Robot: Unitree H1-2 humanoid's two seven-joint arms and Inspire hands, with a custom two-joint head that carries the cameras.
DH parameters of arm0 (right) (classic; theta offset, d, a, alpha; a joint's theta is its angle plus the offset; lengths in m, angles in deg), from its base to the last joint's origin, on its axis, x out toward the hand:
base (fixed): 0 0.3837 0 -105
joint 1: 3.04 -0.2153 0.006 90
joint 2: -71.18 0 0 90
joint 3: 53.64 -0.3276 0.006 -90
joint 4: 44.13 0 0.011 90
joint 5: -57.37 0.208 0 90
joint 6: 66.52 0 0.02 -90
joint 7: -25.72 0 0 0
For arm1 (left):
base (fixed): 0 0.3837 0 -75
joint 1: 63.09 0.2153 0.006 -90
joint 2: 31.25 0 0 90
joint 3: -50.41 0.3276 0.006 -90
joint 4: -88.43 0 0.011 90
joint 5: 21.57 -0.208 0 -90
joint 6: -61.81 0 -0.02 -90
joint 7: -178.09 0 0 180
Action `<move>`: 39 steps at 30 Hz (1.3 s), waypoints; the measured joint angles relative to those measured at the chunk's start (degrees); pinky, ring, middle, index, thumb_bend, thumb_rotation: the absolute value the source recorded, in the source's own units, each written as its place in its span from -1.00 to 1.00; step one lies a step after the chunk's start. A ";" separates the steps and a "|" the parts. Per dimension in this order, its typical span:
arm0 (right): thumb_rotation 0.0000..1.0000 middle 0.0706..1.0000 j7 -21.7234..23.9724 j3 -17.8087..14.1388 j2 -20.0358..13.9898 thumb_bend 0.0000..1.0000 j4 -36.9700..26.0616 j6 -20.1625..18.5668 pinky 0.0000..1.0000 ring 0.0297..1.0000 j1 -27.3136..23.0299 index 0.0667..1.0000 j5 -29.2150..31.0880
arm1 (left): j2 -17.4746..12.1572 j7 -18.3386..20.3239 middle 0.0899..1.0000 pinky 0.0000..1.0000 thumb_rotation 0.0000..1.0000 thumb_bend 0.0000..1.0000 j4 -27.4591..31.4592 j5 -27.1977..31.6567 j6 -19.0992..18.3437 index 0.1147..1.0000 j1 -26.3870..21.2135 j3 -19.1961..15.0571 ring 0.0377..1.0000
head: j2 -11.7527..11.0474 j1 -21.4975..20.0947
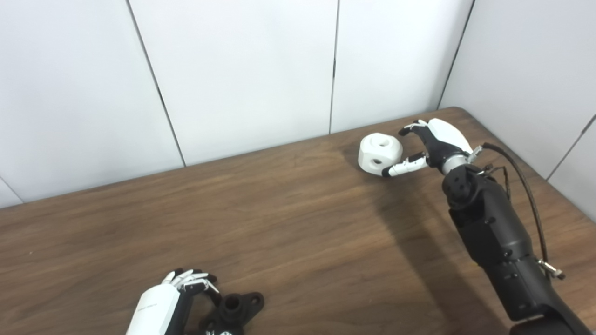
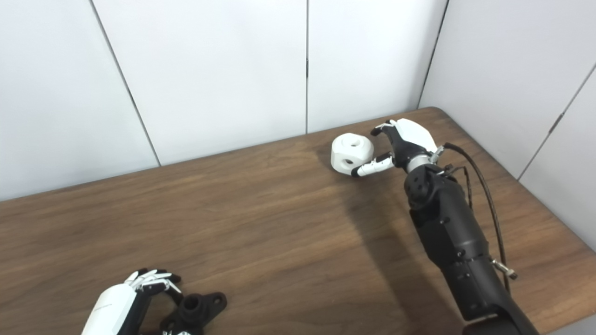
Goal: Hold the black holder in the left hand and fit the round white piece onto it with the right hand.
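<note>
White round piece point(image 1: 379, 153) sits at the spread right hand's point(image 1: 435, 142) fingertips; left hand point(image 2: 122, 302) curls beside black holder point(image 2: 194, 311).

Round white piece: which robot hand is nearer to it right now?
Right. The right robot hand is open beside the round white piece at the table's far right; the left robot hand is at the near edge by the black holder.
</note>
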 measured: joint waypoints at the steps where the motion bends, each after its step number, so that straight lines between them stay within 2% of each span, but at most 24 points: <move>1: -0.23 0.90 -0.02 0.40 -0.08 0.99 0.31 0.00 1.00 1.00 -0.01 0.56 0.14 | 0.00 0.00 0.45 0.88 -0.91 0.04 0.00 -0.05 0.00 -0.16 0.00 0.00 0.66 | -0.17 0.17; 10: -0.19 0.93 -0.67 1.49 -0.87 0.95 2.63 0.00 1.00 1.00 -0.38 0.57 1.29 | 0.03 -0.10 0.45 0.88 -0.91 0.04 -0.04 -0.68 0.16 -0.16 0.01 0.06 0.67 | -0.70 0.88; 20: -0.16 0.95 -3.40 2.31 -1.47 0.94 5.50 0.01 1.00 1.00 -1.85 0.56 3.53 | 0.26 -0.26 0.44 0.86 -0.91 0.04 -0.05 -0.73 0.15 -0.16 0.27 0.04 0.67 | -0.70 1.49; 32: -0.22 0.92 -8.09 4.41 -1.47 0.88 8.13 0.04 1.00 1.00 -3.03 0.51 5.89 | 0.29 -0.23 0.45 0.88 -0.91 0.04 -0.04 -0.89 0.14 -0.16 0.44 0.14 0.68 | -0.79 1.67; 39: -0.26 0.91 -9.04 5.31 -1.47 0.88 8.37 0.04 1.00 1.00 -3.79 0.49 6.89 | 0.31 -0.23 0.45 0.88 -0.91 0.04 -0.04 -0.90 0.14 -0.16 0.44 0.21 0.67 | -0.79 1.67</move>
